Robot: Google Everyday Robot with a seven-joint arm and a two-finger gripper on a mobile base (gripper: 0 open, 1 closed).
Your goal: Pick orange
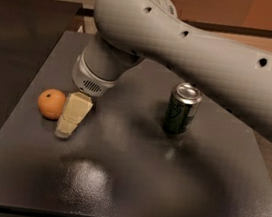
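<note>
On dark table (165, 190), gripper (67, 123) just beside orange (51, 103), green can (182, 111) apart.

Dim overhead light puts soft glare on the dark table (206, 186), the hand (65, 129) hanging just beside the orange (51, 103).

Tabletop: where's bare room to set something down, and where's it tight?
The widest bare stretch is the front half of the table, nearer the camera than the orange, claw and green can. A narrower bare strip lies between claw and can. It is crowded at the left: the claw hangs right beside the orange, with the arm overhead.
</note>
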